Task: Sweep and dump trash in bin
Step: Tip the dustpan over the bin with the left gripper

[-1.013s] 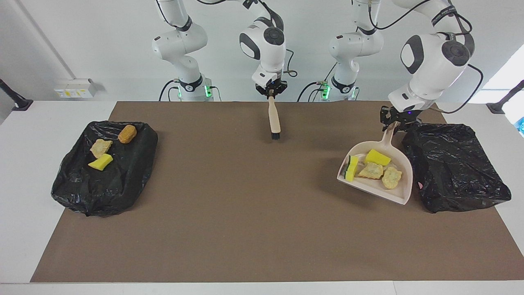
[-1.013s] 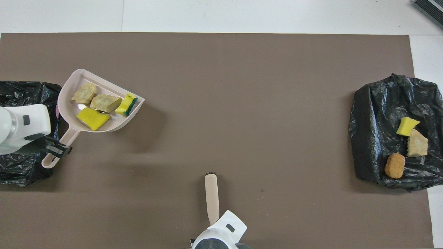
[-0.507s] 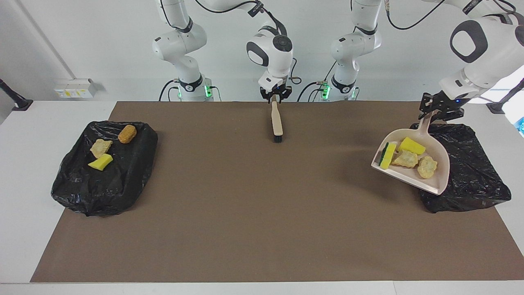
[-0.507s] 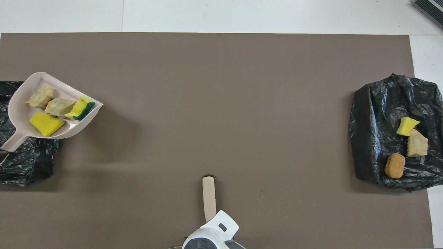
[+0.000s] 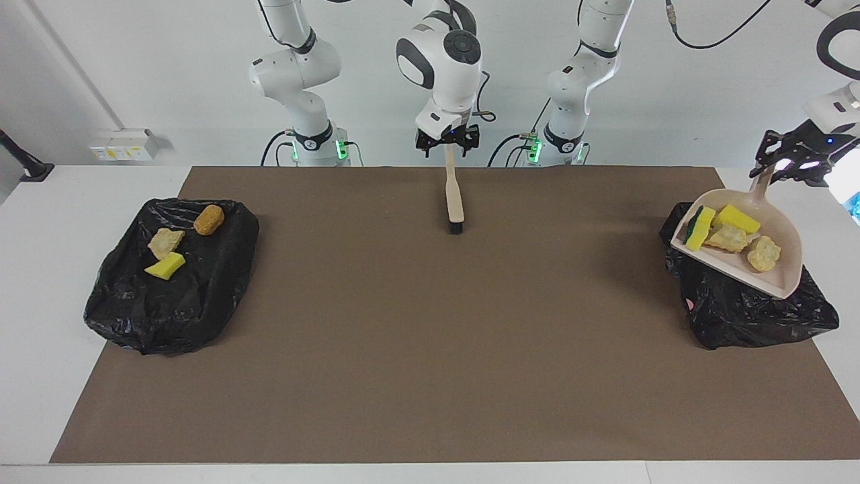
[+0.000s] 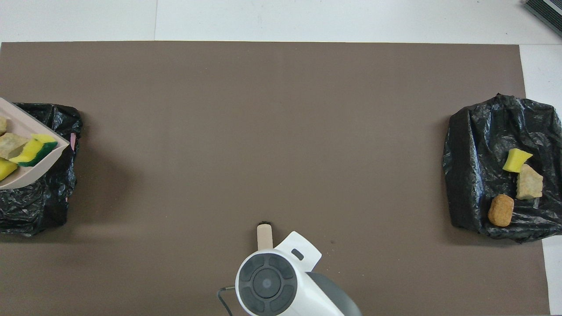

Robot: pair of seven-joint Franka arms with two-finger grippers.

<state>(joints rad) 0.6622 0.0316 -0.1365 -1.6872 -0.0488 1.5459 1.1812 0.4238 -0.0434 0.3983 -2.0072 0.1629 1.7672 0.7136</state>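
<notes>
Read the brown mat [image 5: 430,349] as a dial with twelve at the robots. At nine o'clock a crumpled black bin bag [image 5: 168,302] lies flat at the right arm's end; three pieces of trash rest on top of it, an orange-brown lump [image 5: 209,219] toward twelve, a beige crumbly lump [image 5: 165,242] just beside it, and a yellow foam chunk [image 5: 165,267] toward six.

At twelve o'clock the brush [image 5: 454,195] lies on the mat, bristles pointing toward six. The right gripper [image 5: 447,142] hangs over the handle's end with its jaws apart, so the brush is released; it looks set down there to stay out of the dumping arm's path.

At three o'clock the left gripper [image 5: 783,161] is clenched on the handle of the beige dustpan [image 5: 796,259], held in the air over a second black bin bag [image 5: 739,316] at the left arm's end. The pan carries four more scraps: a yellow-and-green sponge piece [image 5: 699,228] at the lip, a yellow foam block [image 5: 737,218], and two tan lumps [image 5: 727,238].

The pan's lip tips only slightly down, which seems to be why nothing has slid out; the dump is not yet made. Nothing stands between pan and bag; the risk, I judge, is scraps bouncing off the slack plastic onto the mat.
</notes>
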